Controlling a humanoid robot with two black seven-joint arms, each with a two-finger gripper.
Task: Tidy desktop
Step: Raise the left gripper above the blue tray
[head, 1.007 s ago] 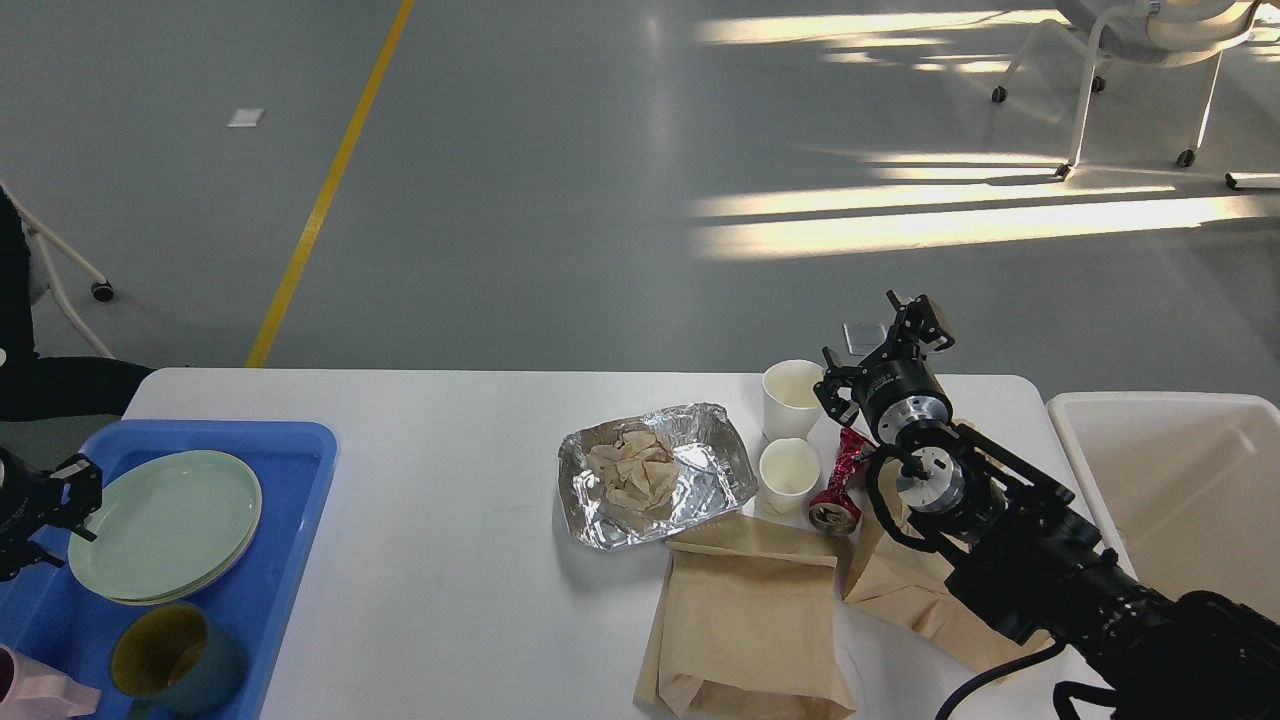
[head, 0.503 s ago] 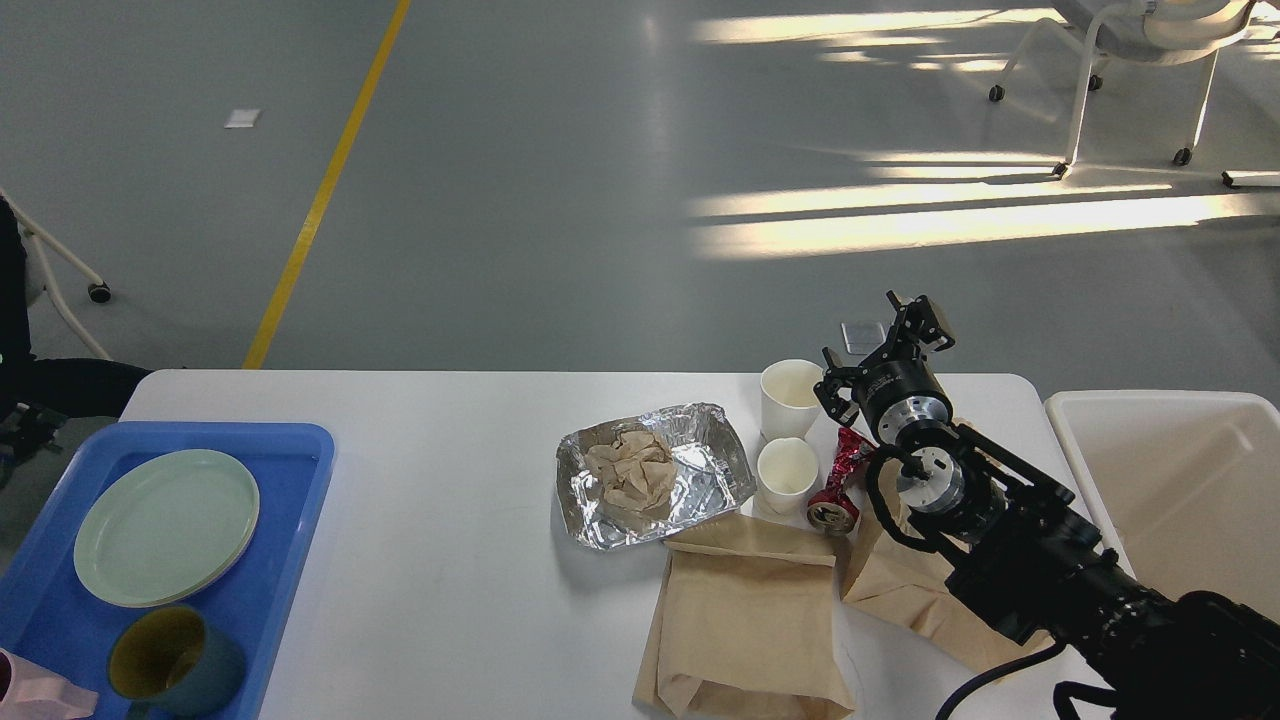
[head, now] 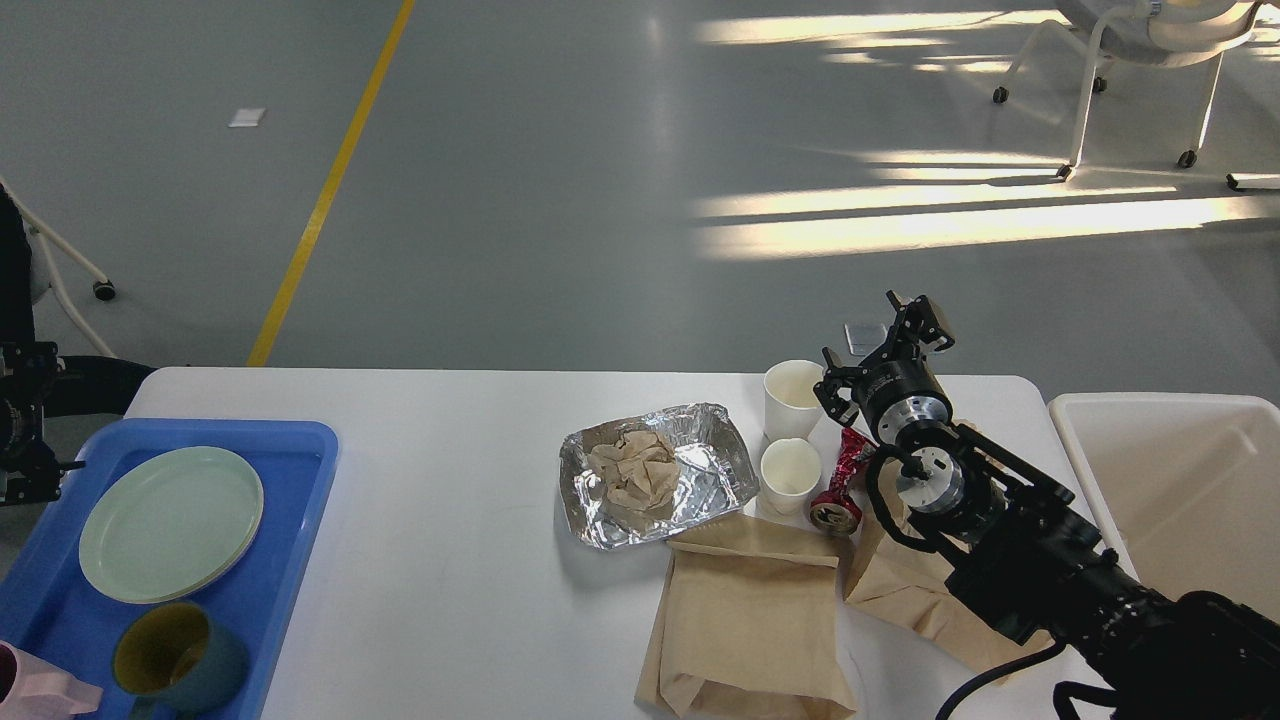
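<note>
The white desktop [head: 450, 560] holds a crumpled foil tray [head: 700, 480] with a wad of brown paper [head: 632, 475] in it. Beside it stand two white paper cups [head: 793, 397] [head: 790, 475] and a crushed red can [head: 843, 480]. Two brown paper bags [head: 745, 620] [head: 900, 585] lie flat at the front. My right gripper [head: 880, 350] hovers open and empty just right of the far cup. My left gripper [head: 25, 425] is a dark shape at the left edge, beyond the blue tray's far left corner; its fingers cannot be told apart.
A blue tray [head: 300, 460] at the left holds stacked green plates [head: 170, 522], a dark mug [head: 180, 660] and a pink item [head: 30, 695]. A cream bin [head: 1160, 405] stands at the right of the table. Chairs stand on the floor beyond.
My left gripper has withdrawn from over the blue tray beside the plates, moving left and farther back to the view's edge. The right arm has not moved.
</note>
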